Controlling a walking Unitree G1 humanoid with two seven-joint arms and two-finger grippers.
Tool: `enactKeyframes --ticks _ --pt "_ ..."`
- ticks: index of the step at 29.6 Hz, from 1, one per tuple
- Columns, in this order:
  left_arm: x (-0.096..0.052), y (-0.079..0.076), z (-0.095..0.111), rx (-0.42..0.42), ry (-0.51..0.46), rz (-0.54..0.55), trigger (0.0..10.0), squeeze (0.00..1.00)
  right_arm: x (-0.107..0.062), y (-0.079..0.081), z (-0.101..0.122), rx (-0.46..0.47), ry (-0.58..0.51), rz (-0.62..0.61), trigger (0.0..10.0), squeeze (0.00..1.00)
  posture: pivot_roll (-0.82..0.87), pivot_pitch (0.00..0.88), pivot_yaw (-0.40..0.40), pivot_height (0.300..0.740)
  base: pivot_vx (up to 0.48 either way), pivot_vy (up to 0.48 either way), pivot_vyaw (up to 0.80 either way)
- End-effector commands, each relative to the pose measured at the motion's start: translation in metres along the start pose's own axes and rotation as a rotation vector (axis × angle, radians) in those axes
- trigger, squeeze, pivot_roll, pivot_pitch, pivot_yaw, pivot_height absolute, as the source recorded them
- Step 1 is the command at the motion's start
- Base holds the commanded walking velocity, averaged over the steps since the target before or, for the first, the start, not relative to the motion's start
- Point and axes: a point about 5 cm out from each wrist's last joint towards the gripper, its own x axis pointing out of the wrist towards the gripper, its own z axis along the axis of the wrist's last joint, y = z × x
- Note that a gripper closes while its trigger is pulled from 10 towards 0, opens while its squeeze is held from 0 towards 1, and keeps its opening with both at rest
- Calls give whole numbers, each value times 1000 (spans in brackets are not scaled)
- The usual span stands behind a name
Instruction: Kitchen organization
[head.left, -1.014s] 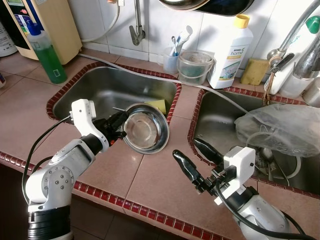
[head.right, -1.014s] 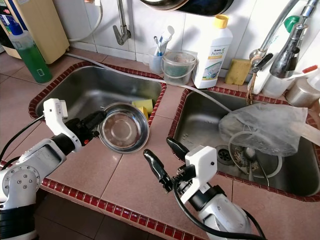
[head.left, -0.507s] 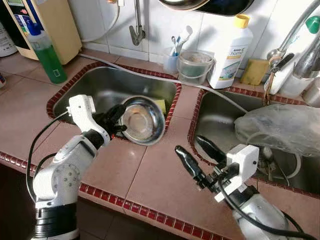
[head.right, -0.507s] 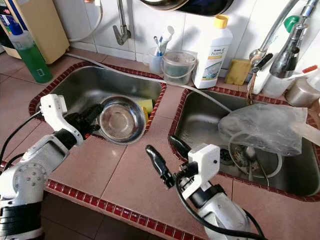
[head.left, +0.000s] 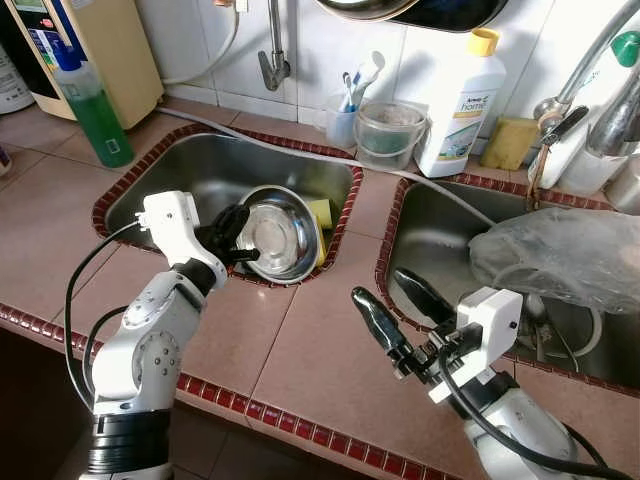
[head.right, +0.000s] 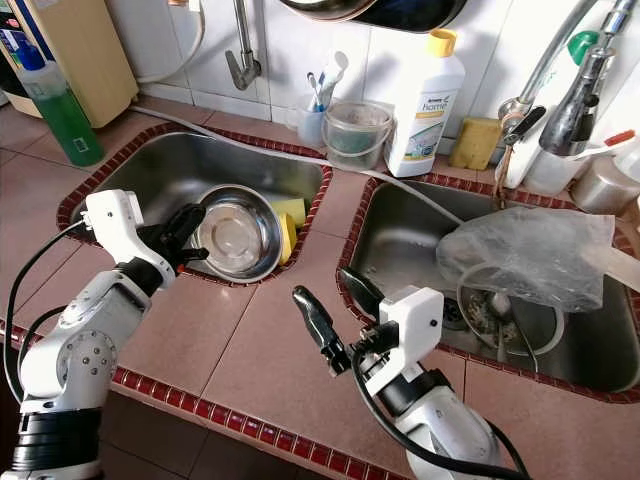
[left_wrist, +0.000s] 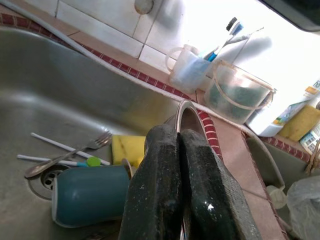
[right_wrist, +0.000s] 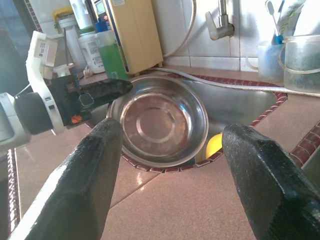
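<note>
I see the round steel bowl (head.left: 272, 233) tilted over the left steel sink's (head.left: 190, 180) front edge. A yellow sponge (head.left: 320, 213) sits just right of it.

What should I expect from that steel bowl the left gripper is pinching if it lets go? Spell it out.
The steel bowl looks thin and polished, so it is probably light and slippery. The left gripper pinches only its rim, a hold that may slip. It hangs tilted over the left sink, so released it would likely slide in, clattering rather than breaking.

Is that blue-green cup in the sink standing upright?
No, the cup lies on its side on the sink bottom, beside the fork.
</note>
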Motion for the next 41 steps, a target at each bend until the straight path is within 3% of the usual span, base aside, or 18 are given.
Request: enactKeyframes --ticks 1,15,31,41 --pt "-1 2 -6 7 7 18 10000 0 -2 3 3 5 -8 1 10000 0 -90 159 31 740 0 0 0" --pt "2 -7 -7 -50 -70 -16 10000 0 -12 20 5 60 -2 13 10000 0 -115 199 20 740 0 0 0" --pt "-9 3 7 -22 -127 -5 10000 0 -31 42 11 148 45 31 10000 0 -113 298 16 740 0 0 0" --pt "-4 11 18 -10 -177 21 10000 0 -40 50 12 175 78 38 10000 0 -127 324 15 740 0 0 0"
